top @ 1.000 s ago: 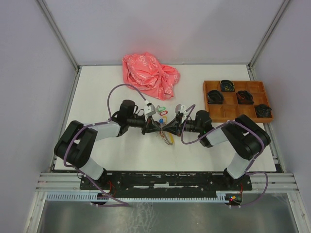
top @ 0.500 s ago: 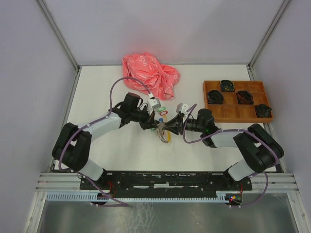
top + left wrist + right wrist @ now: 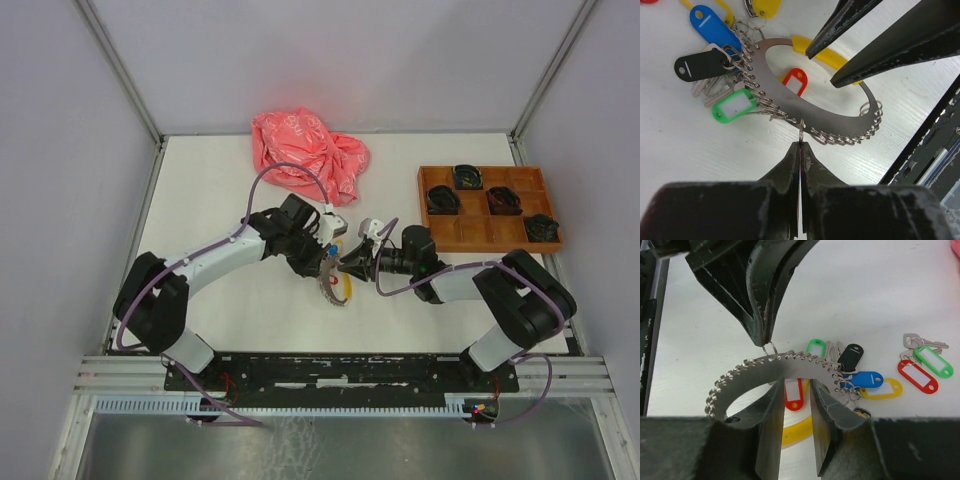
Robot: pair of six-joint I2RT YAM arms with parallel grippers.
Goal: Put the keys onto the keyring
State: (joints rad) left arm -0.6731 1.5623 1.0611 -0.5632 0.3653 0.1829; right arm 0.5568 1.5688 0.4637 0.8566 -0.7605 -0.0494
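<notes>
The keyring [image 3: 790,100] is a broad flat metal ring edged with small split rings, tilted above the table, also in the top view as keyring [image 3: 329,287]. My left gripper [image 3: 801,146] is shut on one small split ring [image 3: 802,131] at its rim. My right gripper [image 3: 795,384] is open, its fingertips at the band's inner edge, holding nothing. The keys lie loose on the table behind the ring, one with a green tag [image 3: 933,361] and one with a red tag [image 3: 916,376]. Neither gripper touches them.
Bunched keys with a blue tag [image 3: 866,379], black tag [image 3: 852,356] and yellow tag [image 3: 888,387] hang on the ring. A yellow strip [image 3: 822,54] is part of it. A pink bag [image 3: 308,143] sits at the back, a wooden tray [image 3: 470,232] at the right.
My right gripper has opened from almost shut. The left arm has moved slightly left and toward the near edge, carrying the ring by its small split ring.
</notes>
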